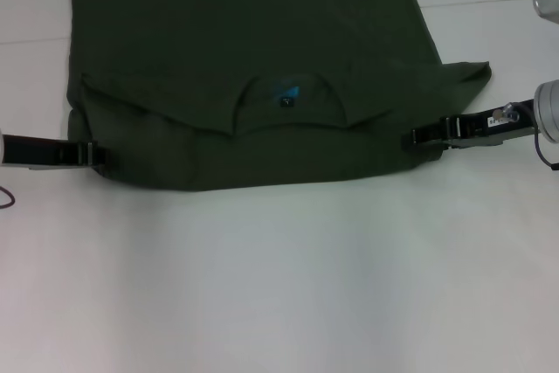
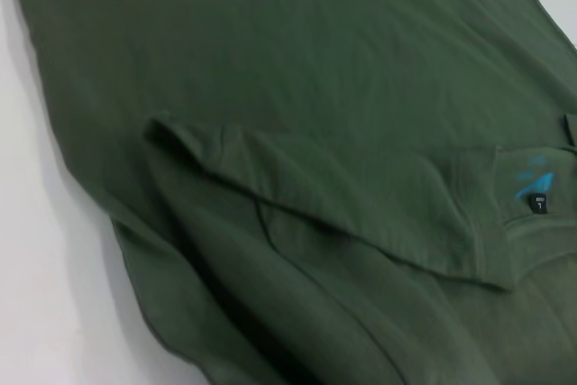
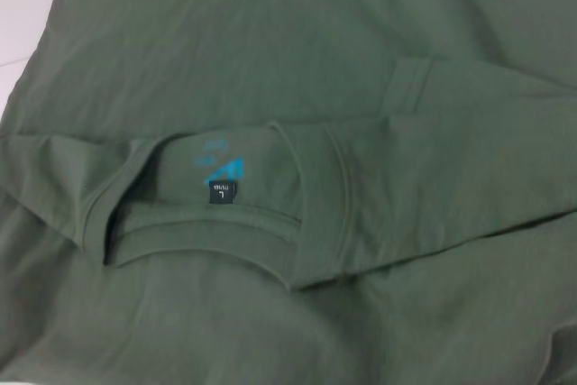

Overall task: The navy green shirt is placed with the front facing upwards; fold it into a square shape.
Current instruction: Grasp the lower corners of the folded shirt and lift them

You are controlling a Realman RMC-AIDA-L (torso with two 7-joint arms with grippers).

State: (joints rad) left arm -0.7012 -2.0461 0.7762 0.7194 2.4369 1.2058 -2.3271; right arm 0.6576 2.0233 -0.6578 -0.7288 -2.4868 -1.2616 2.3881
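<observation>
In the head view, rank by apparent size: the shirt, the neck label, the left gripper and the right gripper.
1. Shirt, by far the largest.
2. Left gripper and right gripper: alike, not ranked; each sits at a shirt edge.
3. Neck label, smallest.

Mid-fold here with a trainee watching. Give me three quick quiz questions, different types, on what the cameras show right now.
1. True or false: the navy green shirt lies with its "FREE!" lettering showing.
2. Where is the neck label? A) inside the collar opening, near the middle of the folded shirt B) at the far hem C) on a sleeve
3. Fill in: the left gripper and right gripper sit at the shirt's near ____ corners.

Key: 1 false; 2 A; 3 side (left and right).
</observation>
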